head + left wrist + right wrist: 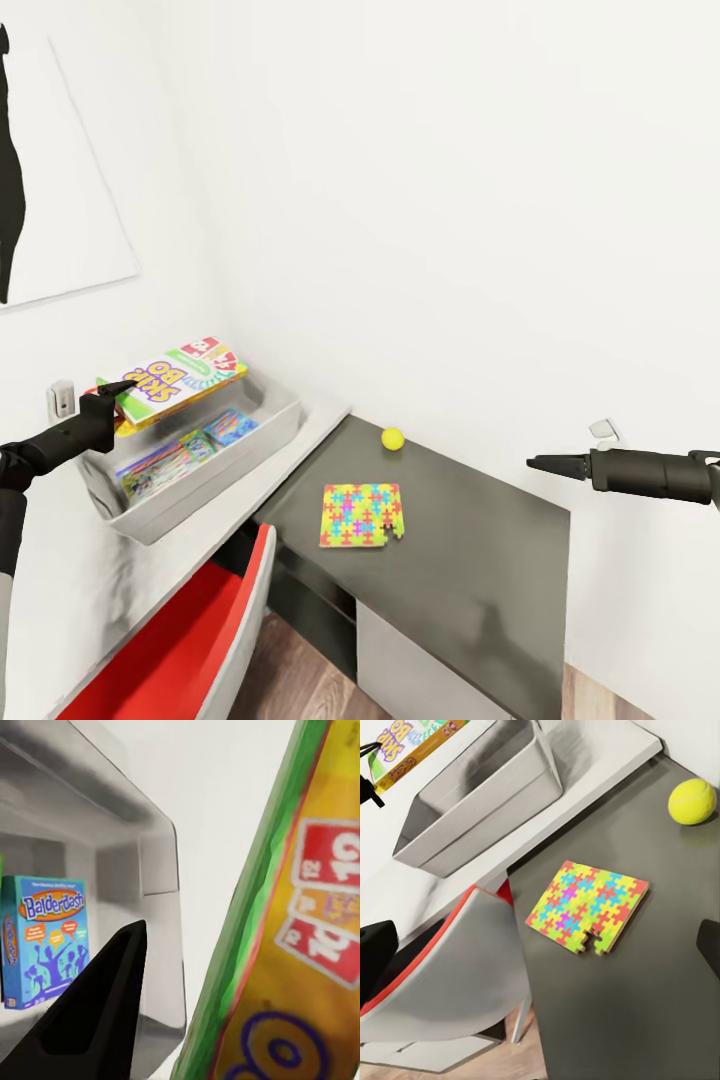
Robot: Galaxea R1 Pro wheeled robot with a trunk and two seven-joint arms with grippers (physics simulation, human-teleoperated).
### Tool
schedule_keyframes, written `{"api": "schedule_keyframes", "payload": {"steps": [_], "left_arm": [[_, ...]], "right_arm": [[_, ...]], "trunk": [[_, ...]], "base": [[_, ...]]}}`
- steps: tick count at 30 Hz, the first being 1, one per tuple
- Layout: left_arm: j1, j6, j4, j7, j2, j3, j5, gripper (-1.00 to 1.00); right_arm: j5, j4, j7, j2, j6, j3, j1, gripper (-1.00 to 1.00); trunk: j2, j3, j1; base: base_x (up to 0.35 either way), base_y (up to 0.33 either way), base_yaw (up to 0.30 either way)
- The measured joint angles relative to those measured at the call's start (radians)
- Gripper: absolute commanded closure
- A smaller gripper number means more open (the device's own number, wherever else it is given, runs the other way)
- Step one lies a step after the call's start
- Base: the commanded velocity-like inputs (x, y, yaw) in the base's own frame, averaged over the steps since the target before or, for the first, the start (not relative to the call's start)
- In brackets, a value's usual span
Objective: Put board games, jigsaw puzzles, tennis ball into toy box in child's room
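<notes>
My left gripper (118,390) is shut on one edge of the SKIP BO board game (185,378) and holds it tilted over the light grey toy box (262,437). In the left wrist view one dark finger (97,1012) lies beside the SKIP BO box (300,945). A blue board game (46,939) lies flat in the toy box, with another printed box (158,468) beside it. A jigsaw puzzle (362,515) and the tennis ball (392,438) rest on the table's dark wing (480,560). My right gripper (535,463) hovers open, to the right above that wing.
A red and grey chair (190,630) is tucked under the table below the toy box. White walls close in behind and to the left, with a black silhouette picture (40,170). Wood floor (300,690) shows under the desk.
</notes>
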Motion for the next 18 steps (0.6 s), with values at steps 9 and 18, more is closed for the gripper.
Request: {"api": "schedule_keyframes", "payload": {"steps": [9,18], "left_arm": [[0.001,0.001,-0.001,0.000,0.000,0.000,0.002,1.00],[0.002,0.001,-0.003,-0.003,-0.001,-0.002,0.003,1.00]], "right_arm": [[0.000,-0.001,0.000,0.000,0.000,0.000,0.000,-1.00],[0.000,-0.001,0.001,0.000,0.000,-0.001,0.003,-1.00]], "trunk": [[0.000,0.000,0.000],[0.000,0.000,0.000]], "base": [[0.063,0.030,0.000],[0.110,0.061,0.000]]}}
